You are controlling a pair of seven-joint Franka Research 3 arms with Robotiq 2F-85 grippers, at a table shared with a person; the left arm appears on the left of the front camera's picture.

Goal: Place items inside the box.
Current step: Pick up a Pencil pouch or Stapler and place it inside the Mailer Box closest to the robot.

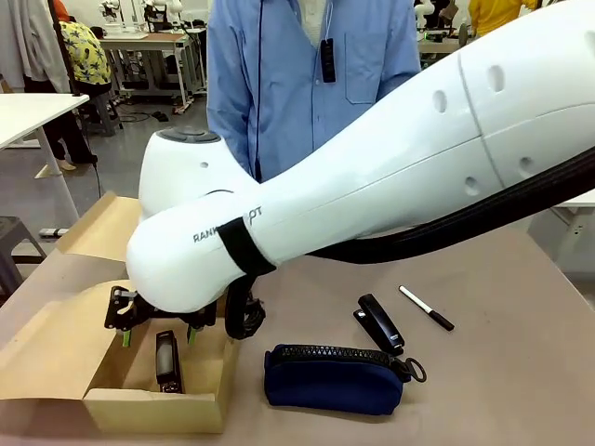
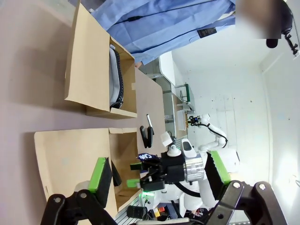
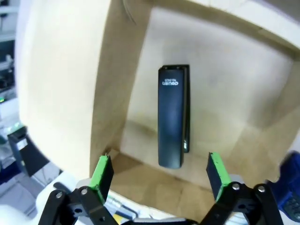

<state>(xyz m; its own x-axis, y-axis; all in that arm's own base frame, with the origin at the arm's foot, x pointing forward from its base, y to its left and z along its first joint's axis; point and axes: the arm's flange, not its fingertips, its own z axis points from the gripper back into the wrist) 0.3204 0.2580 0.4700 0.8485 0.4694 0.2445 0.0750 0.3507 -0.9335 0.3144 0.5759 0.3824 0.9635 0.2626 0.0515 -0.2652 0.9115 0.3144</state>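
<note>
Right gripper (image 1: 158,334) (image 3: 159,171): green pads spread wide, nothing between them, hanging just above the open end of the plain brown cardboard box (image 1: 153,409) (image 3: 225,103) at the robot's left-front of the table (image 1: 502,353). Directly under it, flat on the box floor and clear of both pads, lies a black oblong tool with white lettering (image 1: 167,360) (image 3: 172,117); I can't tell from these views whether it's the knife or a second stapler. The box's wide lid flap is folded out flat to the robot's left. The right arm crosses the whole table from the right side to reach it. Left gripper (image 2: 159,171): also fully open and empty, held off the table and looking sideways across it at the box and the right gripper. Outside the box, just beside its right wall, is the navy blue zip fabric pouch (image 1: 333,379), lying on its side. Just behind the pouch is the black stapler (image 1: 379,323) (image 2: 146,136), and near that, further right, the white marker pen with black cap (image 1: 427,308) (image 2: 149,121); all three rest on the table. A brown cardboard box (image 2: 89,61) (image 1: 102,228) of about the same size sits behind the first one, flap open, with something grey and black in it that I can't identify. A person in a light blue shirt (image 1: 307,74) stands at the far edge.
</note>
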